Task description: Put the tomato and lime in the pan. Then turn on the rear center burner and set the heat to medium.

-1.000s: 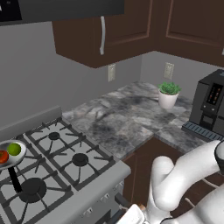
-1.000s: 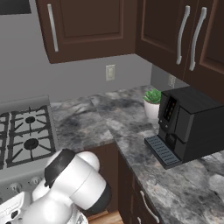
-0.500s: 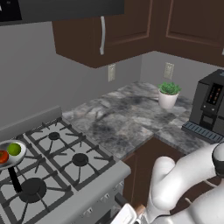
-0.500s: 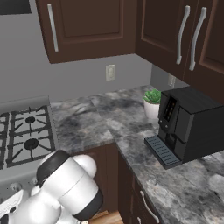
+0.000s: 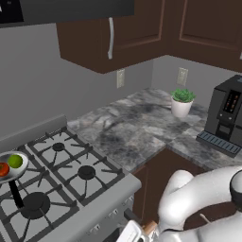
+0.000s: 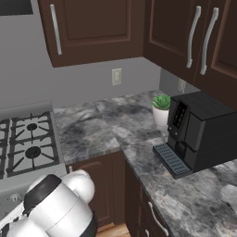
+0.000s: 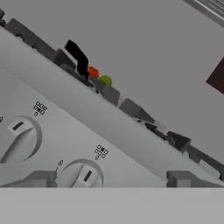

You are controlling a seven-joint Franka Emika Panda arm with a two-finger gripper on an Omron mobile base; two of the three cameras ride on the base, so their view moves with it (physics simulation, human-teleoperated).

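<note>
In the left base view the pan [image 5: 10, 166] runs off the left edge, so only part of its rim and bowl shows; the tomato [image 5: 3, 169] inside it is cut by that same edge, while the lime [image 5: 15, 161] beside it is whole. The stove [image 5: 61, 175] is cropped at the left and bottom, hiding its near left part. The coffee machine [image 5: 226, 120] is cut off at the right edge. In the hand view the two fingers [image 7: 40, 179] show just as grey tips at the bottom, and the tomato and lime are small blobs half hidden behind the grate [image 7: 109, 94]. The markings by the knobs [image 7: 85, 175] are small but can be made out.
</note>
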